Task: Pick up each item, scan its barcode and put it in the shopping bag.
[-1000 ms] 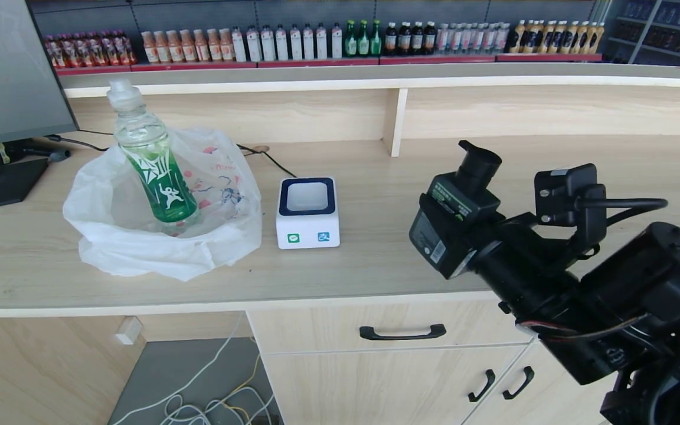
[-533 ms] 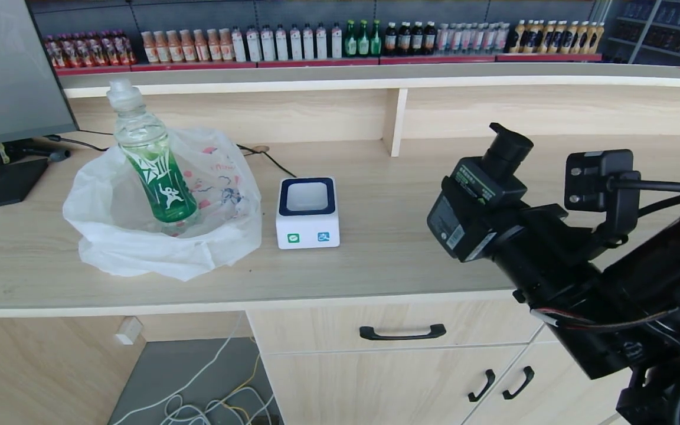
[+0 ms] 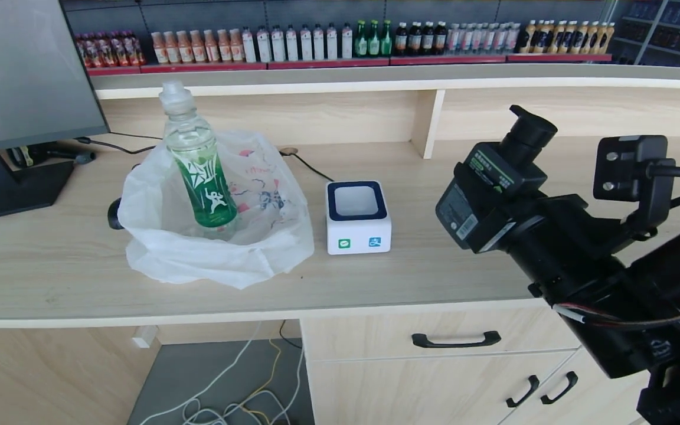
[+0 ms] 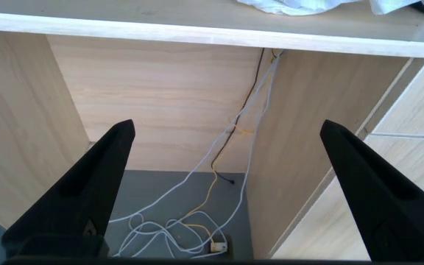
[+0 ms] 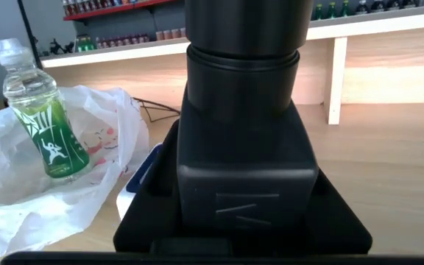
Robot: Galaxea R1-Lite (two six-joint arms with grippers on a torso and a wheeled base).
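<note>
Item 1: black bottle (image 3: 487,195), squarish body, round cap pointing to 1 o'clock, tilted. Held in the air off the front of the desk (image 3: 51,277), at 3 o'clock of the scanner (image 3: 357,215) and apart from it. Right jaws clamped around the middle of its body. Barcode (image 3: 467,224) on the side turned toward 8 o'clock.

Item 2: scanner, white box, dark-rimmed window facing up, on the desk just beside the shopping bag (image 3: 216,265).

Item 3: shopping bag, thin white plastic, mouth slumped open, at 9 o'clock of the scanner. Green bottle (image 3: 201,177) stands inside, leaning a little.

Item 4: left jaws, spread wide and empty, above desk height, off the front of the desk.

Hazards, as judged:
- Barcode is angled sideways while the window looks up, so a pass without turning the wrist would likely fail to read
- Grip sits around the middle only, so turning may let the bottle slip
- The bag drop has little room: the incoming bottle could topple the green bottle or snag the limp rim and drag the bag
</note>
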